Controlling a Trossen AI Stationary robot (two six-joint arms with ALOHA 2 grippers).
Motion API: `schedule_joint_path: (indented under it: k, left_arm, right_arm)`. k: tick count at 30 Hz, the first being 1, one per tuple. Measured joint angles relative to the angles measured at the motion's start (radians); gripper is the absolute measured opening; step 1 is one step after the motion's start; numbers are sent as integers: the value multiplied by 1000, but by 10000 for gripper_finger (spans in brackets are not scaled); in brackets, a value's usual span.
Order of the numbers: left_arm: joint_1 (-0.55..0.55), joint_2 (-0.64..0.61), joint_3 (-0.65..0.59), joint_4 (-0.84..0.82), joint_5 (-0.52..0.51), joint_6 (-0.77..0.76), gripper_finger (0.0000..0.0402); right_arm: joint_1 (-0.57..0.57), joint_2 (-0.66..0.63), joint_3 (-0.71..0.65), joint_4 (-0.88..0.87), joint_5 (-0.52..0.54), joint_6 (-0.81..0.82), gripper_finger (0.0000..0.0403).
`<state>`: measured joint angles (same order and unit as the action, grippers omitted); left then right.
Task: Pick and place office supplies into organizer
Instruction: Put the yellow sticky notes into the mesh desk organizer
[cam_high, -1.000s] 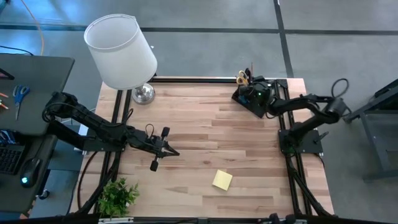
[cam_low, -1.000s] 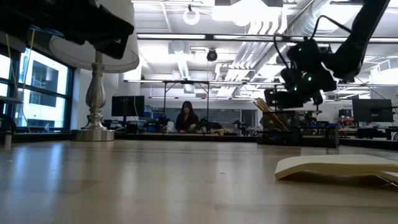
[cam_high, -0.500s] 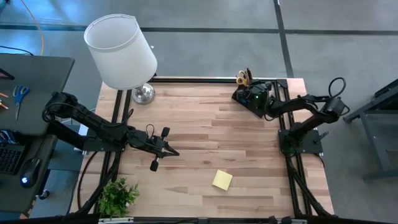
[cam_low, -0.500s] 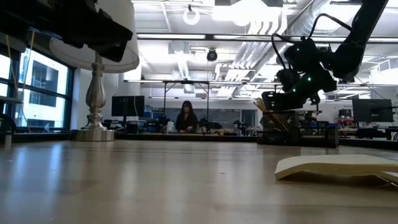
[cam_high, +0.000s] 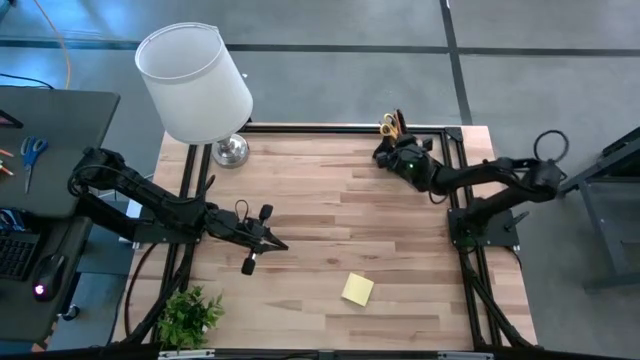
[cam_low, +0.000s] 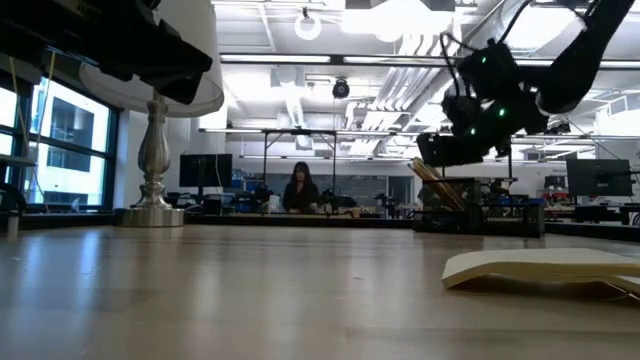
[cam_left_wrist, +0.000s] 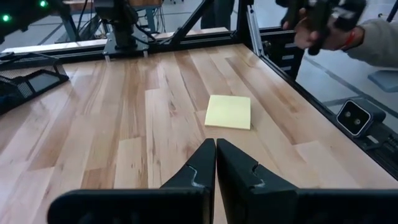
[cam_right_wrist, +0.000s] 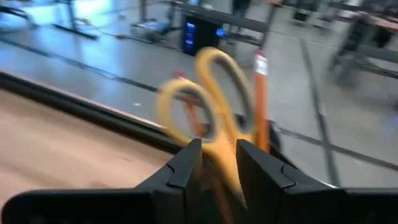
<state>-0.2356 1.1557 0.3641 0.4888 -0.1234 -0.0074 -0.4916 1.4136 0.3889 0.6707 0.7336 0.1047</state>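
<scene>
The yellow-handled scissors (cam_right_wrist: 208, 93) stand handles-up in the black organizer (cam_low: 470, 205) at the table's far right corner, beside an orange pencil (cam_right_wrist: 260, 99). Their handles also show in the high view (cam_high: 388, 125). My right gripper (cam_right_wrist: 219, 149) hovers at the organizer (cam_left_wrist: 31, 84), slightly open, with the scissors' shank just beyond its fingertips. From above, the right gripper (cam_high: 395, 152) hides most of the organizer. A yellow sticky-note pad (cam_high: 357, 289) lies flat near the table's near edge. My left gripper (cam_left_wrist: 216, 146) is shut over the table's left half, its fingers pointing toward the pad (cam_left_wrist: 228, 112). My right gripper has the scissors' shank (cam_right_wrist: 227, 165) just beyond the tips of its fingers, which come slanting from above and from the table's right. The shank is blurred, and I cannot tell whether a finger touches it.
A white lamp (cam_high: 195, 85) stands at the far left corner, and a small green plant (cam_high: 190, 315) sits at the near left corner. A black metal frame (cam_high: 455, 130) rims the table. A person's hand (cam_left_wrist: 323, 28) holds a dark device beyond the near edge. Bare wood lies mid-table.
My right gripper has kept its height over the organizer and shifted slightly toward the table's left edge, tipping as it went. The scissors' handles have stayed at the far right corner. The pad has not moved.
</scene>
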Motion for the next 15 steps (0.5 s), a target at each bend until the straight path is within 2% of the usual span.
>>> schedule_joint_path:
  k: [7,11,15]
  left_arm:
    - [0,0,0,-7,0,0,5]
    - [0,0,0,-7,0,-1,5]
    - [0,0,0,-7,0,-6,5]
  right_arm:
    - [159,-171,1,-171,-58,42,94]
    - [295,-269,1,-280,-127,100,94]
    - [462,-305,1,-349,-214,211,94]
